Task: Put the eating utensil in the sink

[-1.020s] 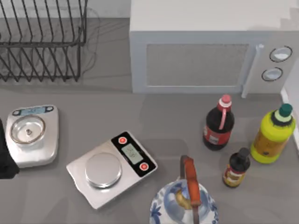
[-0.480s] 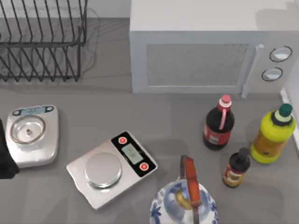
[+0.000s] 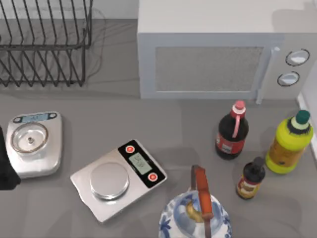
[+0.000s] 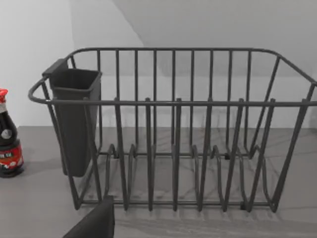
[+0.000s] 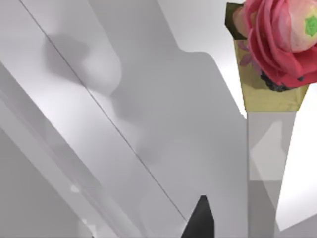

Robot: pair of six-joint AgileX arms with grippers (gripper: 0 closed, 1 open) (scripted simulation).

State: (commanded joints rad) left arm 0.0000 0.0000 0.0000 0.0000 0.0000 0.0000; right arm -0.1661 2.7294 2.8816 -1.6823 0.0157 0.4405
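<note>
Grey matte table (image 3: 188, 124), seen from above.

- Back left: dish rack (image 3: 49, 46) of thin dark wire, upright dividers in a row. Left wrist view faces it; same rack (image 4: 173, 102) w/ a boxy dark cutlery cup (image 4: 74, 119) hung on one end wall. Rounded top rail, looped tines along the base.
- Back centre-right: white boxy microwave (image 3: 208, 64), speckled door panel, two round knobs at its right end.
- Left: pale rounded scale (image 3: 34, 146) w/ a shiny round pan and a small display strip.
- Centre: flat silver scale (image 3: 119, 178), set at an angle. Brushed round plate, black glossy panel w/ two red buttons.
- Front centre: blue-and-white patterned kettle (image 3: 195, 220), glazed, w/ a red-brown arched handle. Cut by the frame edge.
- Right: dark cola-like bottle (image 3: 231, 134) w/ red cap and label, upright.
- Near it: a small dark sauce bottle (image 3: 250, 178) w/ black cap, and a squat yellow bottle (image 3: 289, 144) w/ green cap. All three apart from each other.

Left arm (image 3: 5, 163) at the table's left edge, black, just beside the pale scale. Left gripper (image 4: 94, 223) seen as a dark wedge before the rack; apart or together, cannot tell.

Right gripper (image 5: 200, 220) seen as a dark pointed tip against smooth pale slabs, w/ a pink ruffled flower (image 5: 280, 37) atop a tan block beyond; state cannot tell.

Eating utensil: whereabouts cannot tell.
</note>
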